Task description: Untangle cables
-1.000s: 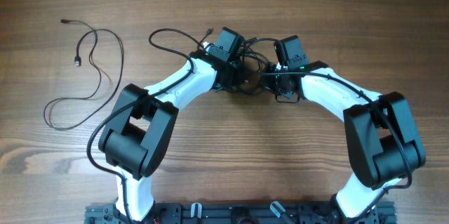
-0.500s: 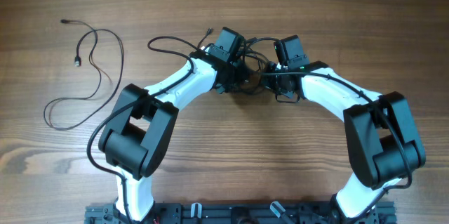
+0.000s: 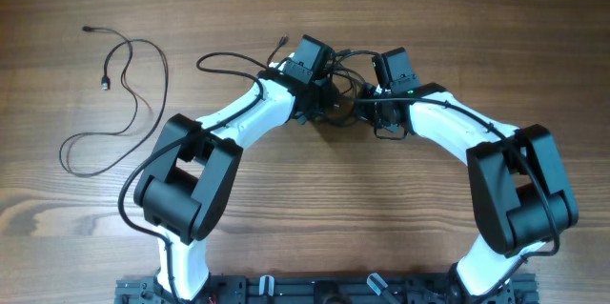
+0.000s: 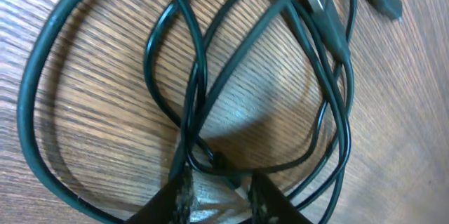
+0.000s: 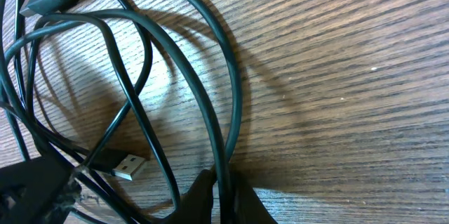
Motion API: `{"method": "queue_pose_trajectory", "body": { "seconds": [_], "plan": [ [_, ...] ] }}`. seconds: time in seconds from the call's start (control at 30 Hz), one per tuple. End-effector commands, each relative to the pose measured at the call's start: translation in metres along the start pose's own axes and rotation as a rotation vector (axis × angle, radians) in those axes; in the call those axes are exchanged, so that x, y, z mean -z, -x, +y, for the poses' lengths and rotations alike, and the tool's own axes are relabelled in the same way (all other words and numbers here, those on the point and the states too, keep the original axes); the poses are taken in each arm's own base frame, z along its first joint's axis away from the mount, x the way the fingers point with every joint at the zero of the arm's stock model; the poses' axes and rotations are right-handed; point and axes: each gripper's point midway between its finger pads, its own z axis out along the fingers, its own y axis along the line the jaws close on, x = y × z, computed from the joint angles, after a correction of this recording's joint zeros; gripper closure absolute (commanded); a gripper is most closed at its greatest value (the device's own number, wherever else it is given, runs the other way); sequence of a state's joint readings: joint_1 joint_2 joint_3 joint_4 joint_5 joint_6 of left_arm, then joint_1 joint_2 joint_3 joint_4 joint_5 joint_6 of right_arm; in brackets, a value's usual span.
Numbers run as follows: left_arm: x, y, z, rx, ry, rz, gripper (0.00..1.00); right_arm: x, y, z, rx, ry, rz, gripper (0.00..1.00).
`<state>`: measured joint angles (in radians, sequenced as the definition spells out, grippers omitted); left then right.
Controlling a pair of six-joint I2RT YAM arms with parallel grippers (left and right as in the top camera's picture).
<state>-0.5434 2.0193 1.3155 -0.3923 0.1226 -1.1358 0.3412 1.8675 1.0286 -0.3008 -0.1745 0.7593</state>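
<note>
A tangle of thin black cables [image 3: 343,94] lies on the wooden table between my two grippers. My left gripper [image 3: 322,104] reaches into it from the left. In the left wrist view the left gripper [image 4: 219,180] stands open, its fingers [image 4: 184,197] apart with bare wood between them and crossed cable strands [image 4: 200,112] just past the tips. My right gripper [image 5: 224,185] is shut on one strand of cable [image 5: 231,97] that arcs away from it. Beside it a silver-tipped USB plug [image 5: 126,166] rests on the wood. Another black plug [image 4: 382,3] lies at the far edge of the tangle.
A separate thin black cable [image 3: 133,85] lies in loose curves on the far left of the table. One loop [image 3: 224,56] of my left arm's own cable sticks out left of the left gripper. The arm bases [image 3: 181,190] [image 3: 519,190] stand at the near side.
The loop of my left arm's own cable has crept slightly further left. Both arms have held almost still.
</note>
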Motion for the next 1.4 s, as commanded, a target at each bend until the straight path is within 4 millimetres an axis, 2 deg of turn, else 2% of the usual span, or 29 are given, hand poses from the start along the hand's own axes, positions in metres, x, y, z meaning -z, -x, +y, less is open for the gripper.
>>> {"method": "queue_pose_trajectory", "body": {
  "seconds": [0.0,0.07,0.2,0.23,0.27,0.47,0.63,0.77,0.8,0.83,1.0,1.07,1.13,1.27,1.37],
  "plan": [
    [-0.011,0.000,0.009,0.030,0.032,-0.019,0.79,0.002,0.002,-0.003,-0.003,-0.010,-0.016,0.89],
    [-0.011,0.001,0.009,0.029,0.031,-0.019,0.81,0.002,0.002,-0.003,-0.003,-0.010,-0.016,0.90],
    [-0.011,0.003,0.009,0.031,0.031,-0.027,0.72,0.002,0.002,-0.003,-0.003,-0.010,-0.016,0.89],
    [-0.012,0.002,0.010,0.029,0.034,-0.030,0.66,0.002,0.002,-0.003,-0.003,-0.010,-0.016,0.90],
    [-0.013,0.001,0.009,0.025,0.036,-0.031,0.66,0.002,0.002,-0.003,-0.003,-0.010,-0.016,0.89],
    [-0.022,-0.002,0.016,0.017,0.060,-0.037,0.76,0.002,0.002,-0.003,-0.003,-0.010,-0.016,0.89],
    [-0.038,-0.002,0.030,0.017,0.108,-0.047,0.77,0.002,0.002,-0.003,-0.003,-0.012,-0.014,0.89],
    [-0.038,0.003,0.032,0.017,0.116,-0.072,0.81,0.002,0.002,-0.003,-0.001,-0.012,-0.014,0.90],
    [-0.038,0.005,0.032,0.019,0.116,-0.076,0.84,0.002,0.002,-0.003,-0.002,-0.012,-0.014,0.89],
    [-0.037,0.008,0.034,0.021,0.123,-0.089,0.96,0.002,0.002,-0.003,-0.002,-0.012,-0.014,0.89],
    [-0.034,0.020,0.048,0.044,0.157,-0.082,0.96,0.002,0.002,-0.003,-0.001,-0.012,-0.014,0.90],
    [-0.031,0.014,0.044,-0.020,0.128,-0.013,0.96,0.002,0.002,-0.003,-0.002,-0.012,-0.014,0.96],
    [-0.016,0.011,0.027,-0.118,0.039,0.066,0.96,0.002,0.002,-0.003,-0.001,-0.012,-0.015,0.96],
    [0.035,0.042,-0.001,-0.120,-0.079,-0.010,0.96,0.002,0.002,-0.004,-0.001,-0.015,-0.018,0.96],
    [0.088,0.071,-0.018,-0.097,-0.174,-0.099,0.96,0.002,0.002,-0.004,-0.001,-0.015,-0.018,0.96]
  ]
}}
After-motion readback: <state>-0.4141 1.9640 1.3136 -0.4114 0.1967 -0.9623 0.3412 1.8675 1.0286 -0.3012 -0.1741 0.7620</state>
